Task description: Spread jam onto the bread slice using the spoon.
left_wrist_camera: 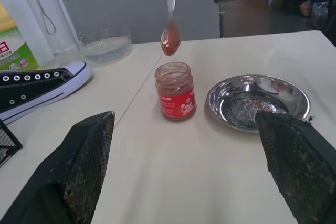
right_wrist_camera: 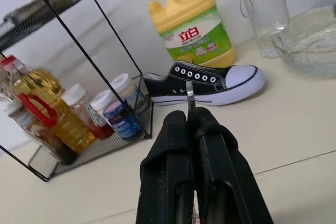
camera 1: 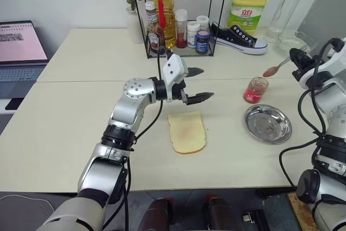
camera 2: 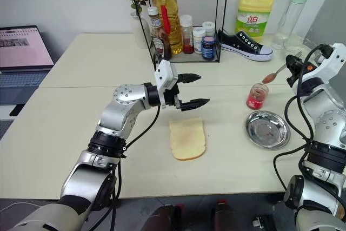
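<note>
The bread slice (camera 1: 187,132) lies flat on the cream table, pale yellow and plain. Just behind and above it hovers my left gripper (camera 1: 206,83), open, empty, pointing right toward the small jam jar (camera 1: 255,90). That jar stands open beside the steel dish. My right gripper (right_wrist_camera: 190,116) is shut on the handle of the spoon (camera 1: 277,68), held up in the air above and slightly behind the jar. A blob of red jam (left_wrist_camera: 170,42) sits in the spoon's bowl, which hangs over the jar (left_wrist_camera: 175,91).
A round steel dish (camera 1: 267,124) sits right of the bread. At the back stand a wire rack of bottles (camera 1: 178,25), a black shoe (camera 1: 238,39), a yellow detergent bottle (camera 1: 248,4) and a glass bowl (left_wrist_camera: 105,45). A laptop (camera 1: 19,47) is at far left.
</note>
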Motion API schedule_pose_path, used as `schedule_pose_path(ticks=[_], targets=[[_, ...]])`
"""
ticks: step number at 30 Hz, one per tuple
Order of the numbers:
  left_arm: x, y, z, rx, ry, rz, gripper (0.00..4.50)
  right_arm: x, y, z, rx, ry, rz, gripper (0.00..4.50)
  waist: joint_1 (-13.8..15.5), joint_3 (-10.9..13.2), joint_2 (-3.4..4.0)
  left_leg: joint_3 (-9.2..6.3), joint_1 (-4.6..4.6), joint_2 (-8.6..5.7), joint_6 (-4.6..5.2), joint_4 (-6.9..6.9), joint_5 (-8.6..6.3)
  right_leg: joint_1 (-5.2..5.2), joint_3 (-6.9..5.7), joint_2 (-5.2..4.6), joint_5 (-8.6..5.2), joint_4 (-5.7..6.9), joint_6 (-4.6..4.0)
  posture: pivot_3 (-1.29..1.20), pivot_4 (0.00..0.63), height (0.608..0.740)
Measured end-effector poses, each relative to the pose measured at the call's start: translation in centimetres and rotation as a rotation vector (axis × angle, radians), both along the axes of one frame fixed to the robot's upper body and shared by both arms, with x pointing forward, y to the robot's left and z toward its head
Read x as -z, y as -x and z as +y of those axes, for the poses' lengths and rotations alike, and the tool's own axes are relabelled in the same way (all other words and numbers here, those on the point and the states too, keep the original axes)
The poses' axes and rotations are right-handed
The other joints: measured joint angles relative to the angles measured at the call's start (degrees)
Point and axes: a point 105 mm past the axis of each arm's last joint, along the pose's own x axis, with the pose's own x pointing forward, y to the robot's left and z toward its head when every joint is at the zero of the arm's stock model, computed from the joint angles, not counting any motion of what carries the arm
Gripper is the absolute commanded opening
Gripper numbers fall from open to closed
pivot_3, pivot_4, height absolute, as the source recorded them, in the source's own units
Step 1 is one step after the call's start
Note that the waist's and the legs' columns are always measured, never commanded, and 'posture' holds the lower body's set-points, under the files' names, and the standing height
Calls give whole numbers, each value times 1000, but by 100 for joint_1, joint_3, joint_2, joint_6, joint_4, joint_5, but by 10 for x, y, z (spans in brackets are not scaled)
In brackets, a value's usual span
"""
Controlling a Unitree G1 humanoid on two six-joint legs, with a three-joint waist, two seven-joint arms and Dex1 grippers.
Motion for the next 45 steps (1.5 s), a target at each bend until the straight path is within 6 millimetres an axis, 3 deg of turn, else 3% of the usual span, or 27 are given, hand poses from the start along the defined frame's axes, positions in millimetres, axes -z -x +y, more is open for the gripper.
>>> schedule_pose_path(ticks=[7, 13, 22, 30, 45], targets=[[-3, 2, -2, 1, 5, -7, 4428, 10, -7, 8, -19, 96, 6, 60, 1, 0, 0, 0, 0, 0, -1, 1, 0, -1, 0, 1, 0, 1, 0, 0, 150, 740], [-5, 5, -4, 0, 16, -19, 4428, 31, -14, 17, -44, 200, 46, 60, 2, 0, 0, 0, 0, 0, -2, 2, 1, -1, 0, 0, 0, 1, 0, 0, 150, 740], [-2, 10, -4, -16, 24, -12, 4428, 56, -23, 41, -106, 492, 53, 60, -1, 0, 0, -1, 1, 0, -8, 2, 5, -2, -1, 1, 0, 1, 0, 0, 150, 740], [-2, 11, -4, -21, 26, -5, 4428, 72, -26, 47, -134, 631, 33, 60, 0, 0, -1, -1, 2, -1, -11, 5, 6, 1, -1, 1, 0, 1, 0, 0, 150, 740], [-3, 10, -3, -35, 29, -3, 4428, 74, -30, 28, -45, 80, 167, 60, 5, -1, -1, 1, 4, 1, -10, 4, 6, -2, 3, -2, 0, 9, 0, 0, 150, 740]])
